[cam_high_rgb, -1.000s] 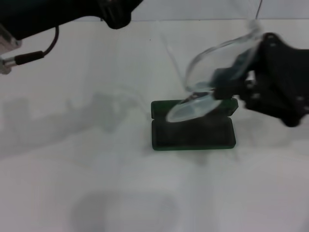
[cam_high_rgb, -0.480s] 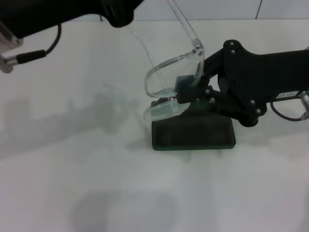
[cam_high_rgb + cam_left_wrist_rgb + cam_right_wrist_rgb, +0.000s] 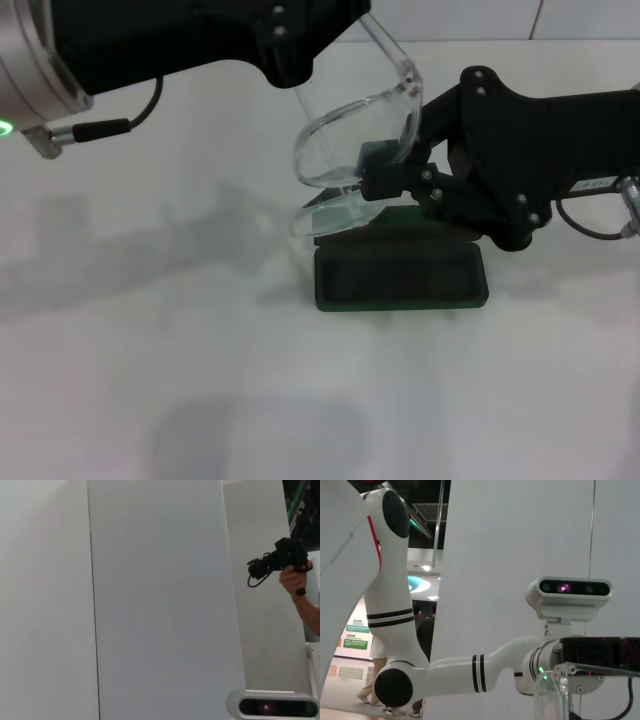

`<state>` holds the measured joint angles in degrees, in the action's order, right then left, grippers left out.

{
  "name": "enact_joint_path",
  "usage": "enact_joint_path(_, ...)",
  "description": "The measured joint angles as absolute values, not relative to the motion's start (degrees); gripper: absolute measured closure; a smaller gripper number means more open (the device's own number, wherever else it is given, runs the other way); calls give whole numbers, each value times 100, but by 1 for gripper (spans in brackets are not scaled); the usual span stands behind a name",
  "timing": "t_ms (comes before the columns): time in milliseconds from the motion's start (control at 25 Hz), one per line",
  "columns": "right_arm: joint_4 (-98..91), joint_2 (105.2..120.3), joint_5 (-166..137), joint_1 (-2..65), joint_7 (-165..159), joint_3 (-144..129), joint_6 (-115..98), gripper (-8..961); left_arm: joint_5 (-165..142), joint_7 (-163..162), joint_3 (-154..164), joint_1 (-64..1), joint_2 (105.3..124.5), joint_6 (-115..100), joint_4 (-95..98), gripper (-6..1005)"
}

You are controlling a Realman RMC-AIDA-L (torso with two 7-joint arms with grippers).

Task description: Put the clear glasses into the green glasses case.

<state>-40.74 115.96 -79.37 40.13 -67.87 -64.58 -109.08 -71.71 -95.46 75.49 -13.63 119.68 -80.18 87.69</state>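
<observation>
My right gripper point(image 3: 385, 172) is clenched on the clear glasses point(image 3: 350, 160), held tilted in the air over the far edge of the green glasses case point(image 3: 400, 272), which lies open mid-tabletop. I'm holding the glasses still in the air; next I judge my left gripper must fold one of their arms in. My left gripper point(image 3: 290, 50) hangs just beside one clear arm; I cannot tell its grip, and it could snag.

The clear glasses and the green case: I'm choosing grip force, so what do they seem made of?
The clear glasses look like glossy transparent plastic: the table shows through the lens. The green glasses case looks like a rigid matte shell, exact material unclear.
</observation>
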Motion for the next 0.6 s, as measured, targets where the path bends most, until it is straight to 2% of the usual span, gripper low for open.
enact_joint_path(600,-4069,11575,-7926,3992,-6677,-6408,-10894,896,-7501,-9904,7355,-1604,11907,-8405,8737,967)
